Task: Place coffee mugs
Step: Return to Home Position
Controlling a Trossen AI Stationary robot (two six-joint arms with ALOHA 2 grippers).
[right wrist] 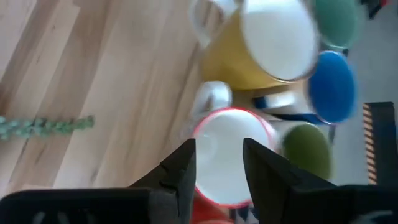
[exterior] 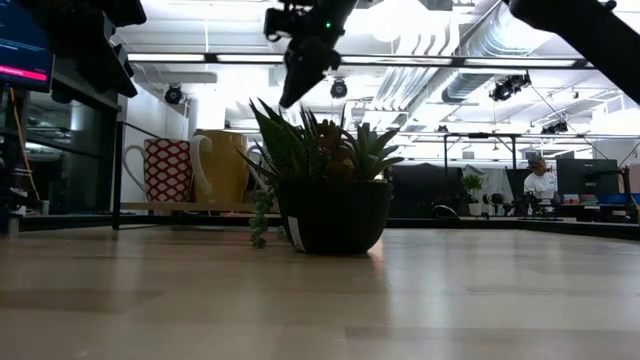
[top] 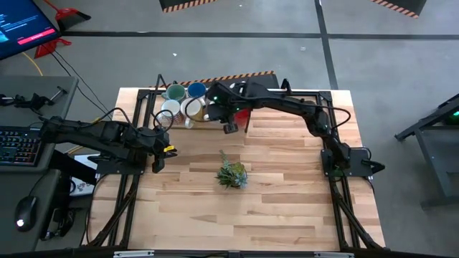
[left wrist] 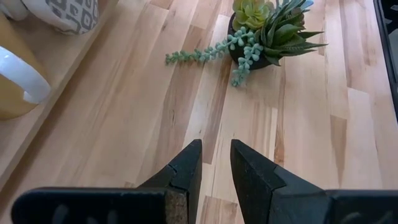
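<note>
High view: the coffee mugs (top: 183, 102) clustered at the far edge of the bench (top: 287, 208), the right tool (top: 229, 127) near them, the left tool (top: 159, 159) waiting near the left edge.

Low view: two stood upright on the shelf (exterior: 180, 207).

Wrist views: we found both tools parted, empty.

We judged the mugs rigid, glazed, breakable (grip the rim wall).

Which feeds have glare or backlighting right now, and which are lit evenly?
Low view: ceiling lights behind the plant leave it and its pot nearly silhouetted. Right wrist view: the white inside of the yellow mug glares bright. High and left wrist views: the table is evenly lit, with only soft shadows.
</note>
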